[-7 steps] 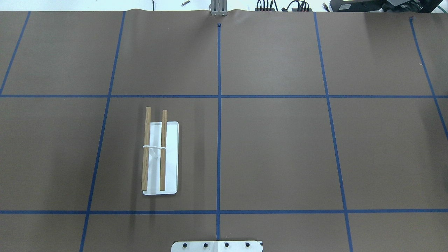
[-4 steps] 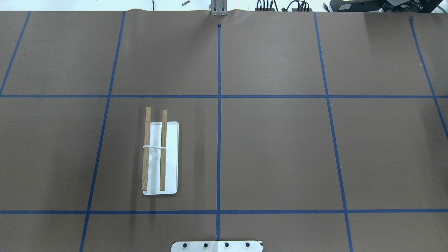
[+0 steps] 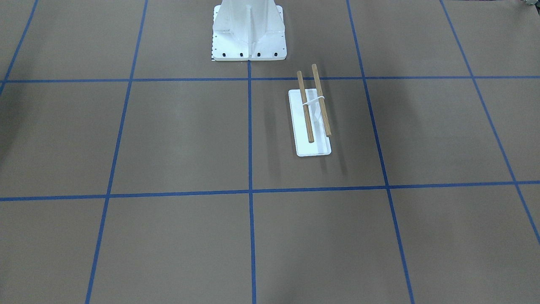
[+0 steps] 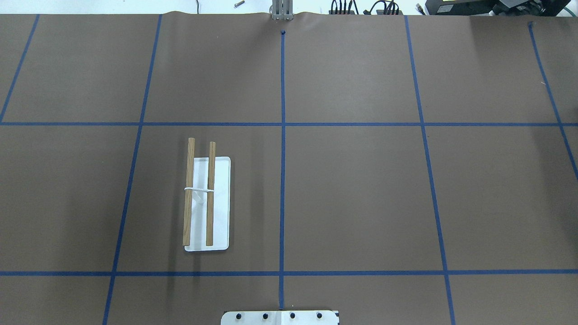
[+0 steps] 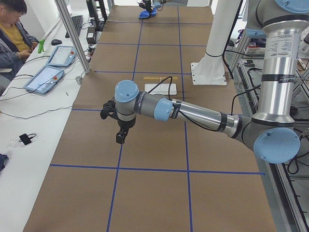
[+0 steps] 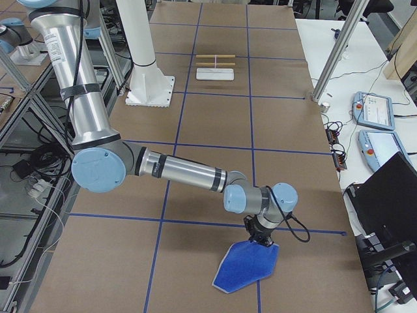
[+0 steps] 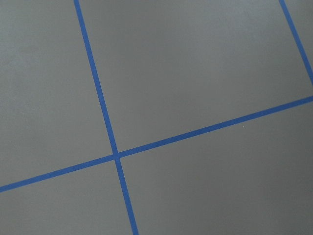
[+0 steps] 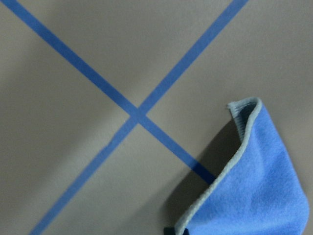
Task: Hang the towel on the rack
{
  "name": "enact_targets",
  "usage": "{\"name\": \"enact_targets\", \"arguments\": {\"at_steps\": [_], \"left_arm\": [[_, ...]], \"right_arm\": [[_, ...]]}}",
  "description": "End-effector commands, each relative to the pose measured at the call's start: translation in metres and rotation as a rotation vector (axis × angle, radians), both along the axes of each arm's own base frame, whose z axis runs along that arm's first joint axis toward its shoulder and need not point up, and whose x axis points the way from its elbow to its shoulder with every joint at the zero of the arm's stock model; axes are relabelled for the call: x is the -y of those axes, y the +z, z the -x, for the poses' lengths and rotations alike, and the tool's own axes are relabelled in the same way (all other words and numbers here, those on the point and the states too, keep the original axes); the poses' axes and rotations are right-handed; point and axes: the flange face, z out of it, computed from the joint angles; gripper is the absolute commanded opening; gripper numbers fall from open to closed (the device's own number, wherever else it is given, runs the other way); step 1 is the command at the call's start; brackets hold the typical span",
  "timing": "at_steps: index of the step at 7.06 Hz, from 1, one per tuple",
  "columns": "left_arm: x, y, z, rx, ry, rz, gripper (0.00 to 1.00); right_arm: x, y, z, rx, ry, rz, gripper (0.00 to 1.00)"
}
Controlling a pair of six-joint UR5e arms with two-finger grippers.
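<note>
Exterior right view shows the right gripper (image 6: 263,240) a little above the brown table (image 6: 215,130) at the robot's right end, lifting the towel by its edge. Its fingers pinch the cloth. The right wrist view shows a towel edge raised off the table. The rack (image 4: 210,216) stands well apart, on the left half. The left gripper (image 5: 120,137) hangs above the table – spread or pressed together, I cannot tell

Brown table (image 4: 352,189) gridded with blue tape (image 4: 282,135); white side bench (image 5: 19,193).
</note>
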Motion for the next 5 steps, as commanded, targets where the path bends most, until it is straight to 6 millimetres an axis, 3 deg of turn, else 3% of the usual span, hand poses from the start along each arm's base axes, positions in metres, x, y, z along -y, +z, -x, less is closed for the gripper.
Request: {"name": "enact_targets", "arguments": {"at_steps": [1,2,4,5], "left_arm": [[0.001,-0.022,-0.011,-0.154,-0.047,0.071,0.98],[0.003,-0.029,-0.022,-0.180,-0.044,0.050,0.98],[0.037,-0.067,-0.063,-0.234,-0.073,0.095,0.98],[0.054,-0.088,-0.080,-0.259,-0.088,0.121,0.98]], "right_arm": [[0.027,-0.131,0.014,0.045,0.216,0.188,0.00],[0.019,-0.203,0.055,0.059,0.326,0.279,0.00],[-0.011,-0.312,0.129,0.103,0.462,0.376,0.00],[-0.018,-0.365,0.150,0.154,0.502,0.411,0.00]]}}
